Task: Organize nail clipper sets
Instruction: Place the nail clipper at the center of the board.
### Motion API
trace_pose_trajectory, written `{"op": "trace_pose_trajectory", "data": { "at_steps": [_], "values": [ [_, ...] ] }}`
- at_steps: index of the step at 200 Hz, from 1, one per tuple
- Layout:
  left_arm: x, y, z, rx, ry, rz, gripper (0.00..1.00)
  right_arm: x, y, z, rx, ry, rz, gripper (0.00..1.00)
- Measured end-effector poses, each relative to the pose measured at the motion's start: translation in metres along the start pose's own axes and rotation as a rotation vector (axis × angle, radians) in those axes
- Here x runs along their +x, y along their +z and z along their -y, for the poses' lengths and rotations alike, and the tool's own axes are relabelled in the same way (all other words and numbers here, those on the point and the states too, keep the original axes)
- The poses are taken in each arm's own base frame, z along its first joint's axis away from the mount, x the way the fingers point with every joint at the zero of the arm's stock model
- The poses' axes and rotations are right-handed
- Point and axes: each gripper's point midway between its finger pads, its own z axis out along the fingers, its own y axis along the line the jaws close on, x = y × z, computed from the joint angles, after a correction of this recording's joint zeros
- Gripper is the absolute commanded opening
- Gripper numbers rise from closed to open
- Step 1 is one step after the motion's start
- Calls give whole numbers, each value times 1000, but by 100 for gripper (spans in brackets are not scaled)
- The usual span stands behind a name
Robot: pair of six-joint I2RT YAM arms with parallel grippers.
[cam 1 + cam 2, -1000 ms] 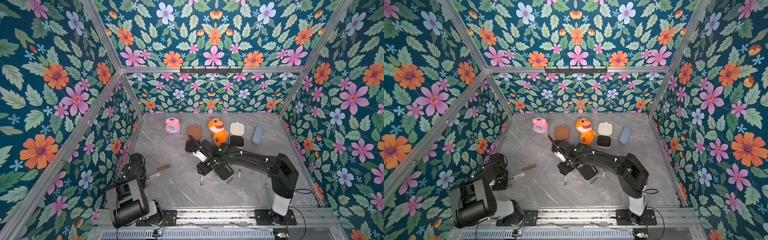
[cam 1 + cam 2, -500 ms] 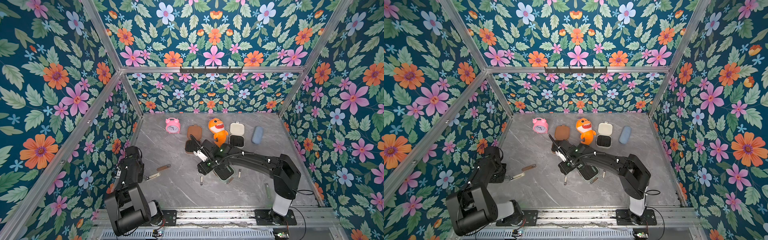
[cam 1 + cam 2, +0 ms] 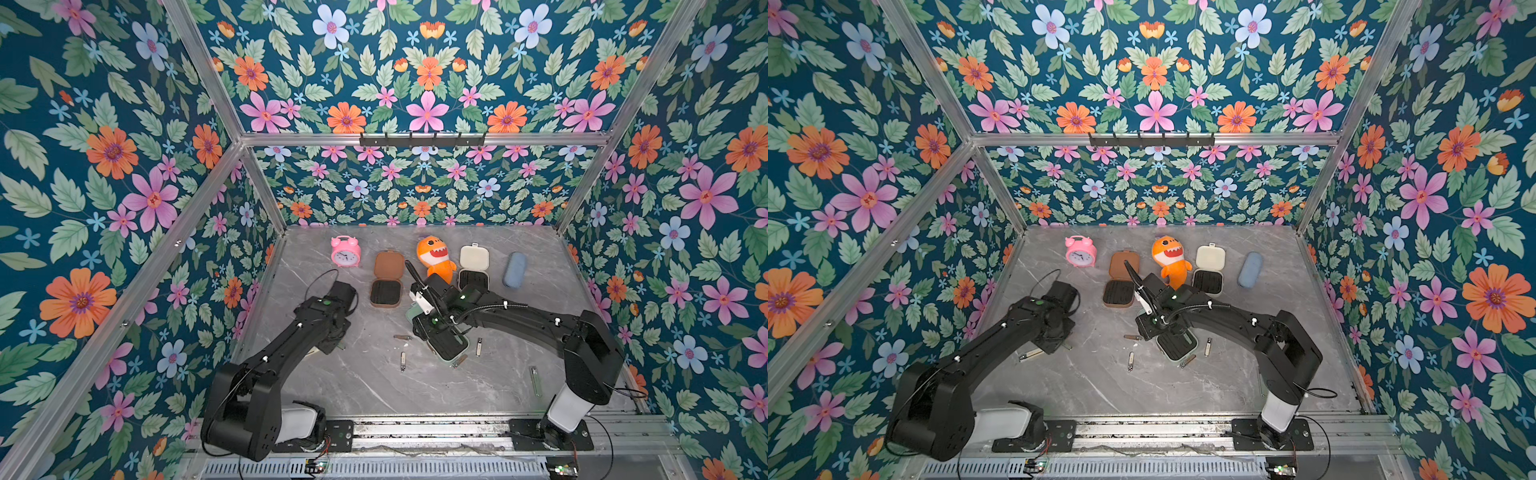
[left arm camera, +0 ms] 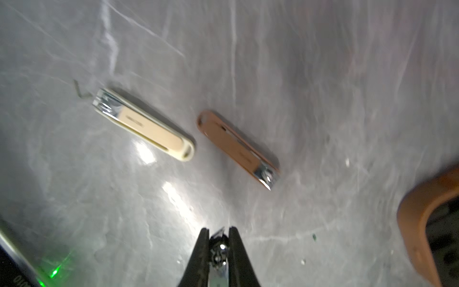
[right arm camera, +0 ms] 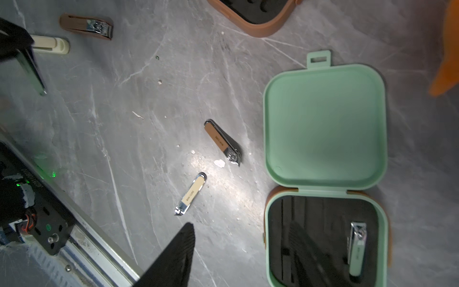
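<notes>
Left end effector has reached forward, clamped on a silver clipper; right end effector stands apart, mint case beneath it.

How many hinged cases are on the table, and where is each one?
3. The brown case lies between the clock and the toy; the cream case between the toy and the pouch; the mint case partly under the right arm.
</notes>
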Motion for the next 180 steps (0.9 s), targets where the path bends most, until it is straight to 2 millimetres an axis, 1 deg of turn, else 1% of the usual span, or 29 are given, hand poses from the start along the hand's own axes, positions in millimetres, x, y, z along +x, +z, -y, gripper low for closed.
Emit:
{"op": "trace_pose_trajectory", "data": {
  "at_steps": [12, 23, 43, 54, 65, 77, 90, 94, 108, 127, 148, 151, 154, 161, 180],
  "values": [
    [20, 0, 12, -5, 69, -6, 3, 0, -2, 5, 12, 14, 6, 61],
    [37, 2, 21, -7, 123, -12, 3, 0, -4, 5, 11, 20, 12, 61],
    [64, 8, 32, -11, 198, -26, 3, 2, -5, 5, 12, 33, 17, 61],
    [76, 12, 35, -18, 222, -37, 3, 3, -5, 6, 15, 33, 16, 61],
    [86, 16, 38, -19, 242, -49, 3, 3, -11, 7, 20, 37, 28, 61],
    [95, 19, 42, -12, 258, -57, 3, -2, -17, 7, 22, 36, 53, 61],
    [103, 22, 45, -2, 270, -73, 6, -1, -17, 7, 21, 36, 55, 61],
    [104, 23, 45, -2, 273, -71, 8, 0, -16, 7, 22, 36, 52, 61],
    [106, 24, 46, 6, 275, -71, 21, 3, -16, 8, 26, 39, 43, 61],
    [105, 23, 47, 14, 273, -69, 40, 2, -18, 8, 25, 41, 49, 62],
    [105, 16, 52, 29, 268, -79, 55, 1, -22, 7, 20, 46, 60, 64],
    [104, 15, 53, 33, 267, -76, 61, 0, -23, 7, 19, 46, 62, 64],
    [103, 12, 55, 38, 267, -72, 64, 0, -24, 6, 18, 46, 64, 64],
    [99, 4, 61, 57, 264, -60, 66, -1, -25, 6, 17, 49, 67, 64],
    [84, -14, 74, 115, 238, -27, 66, -4, -28, 4, 10, 58, 74, 64]
  ]
}}
